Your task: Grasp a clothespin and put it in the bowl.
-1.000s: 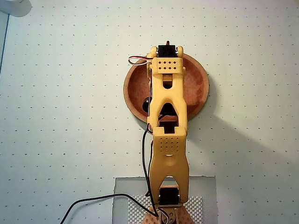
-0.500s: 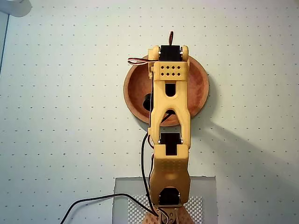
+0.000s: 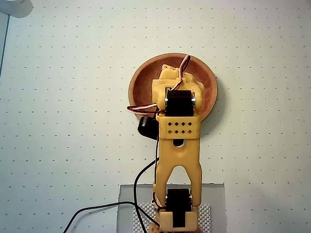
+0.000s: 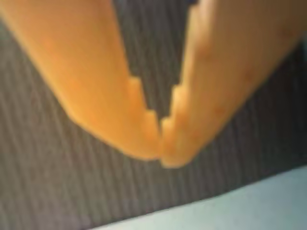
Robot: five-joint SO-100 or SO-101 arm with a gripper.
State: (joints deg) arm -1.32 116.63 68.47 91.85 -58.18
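Surface: a pale table sheet (image 3: 58, 121) printed with a regular grid of small dark dots fills the overhead view; in the wrist view a light strip of it (image 4: 249, 201) shows along the lower right edge.
Arm: a yellow-orange plastic robot arm (image 3: 179, 145) with black servo blocks reaches from the bottom edge of the overhead view up over the bowl; red and white wires loop at its upper end, black cables trail off to the lower left.
Base plate: a clear square plate (image 3: 214, 199) with a mesh patch lies under the arm's foot at the bottom.
Bowl: a round shallow reddish-brown wooden bowl with a lighter rim (image 3: 141, 85) sits above centre, its middle covered by the arm; in the wrist view a dark ribbed surface outside it lies behind the claw.
Claw: the orange two-finger gripper (image 4: 161, 146) hangs over the bowl, stepped tips touching each other, closed with nothing between them.
Clothespin: not visible in either view; its place cannot be told.
Corner object: a blurred pale round thing (image 3: 17, 7) at the top left.
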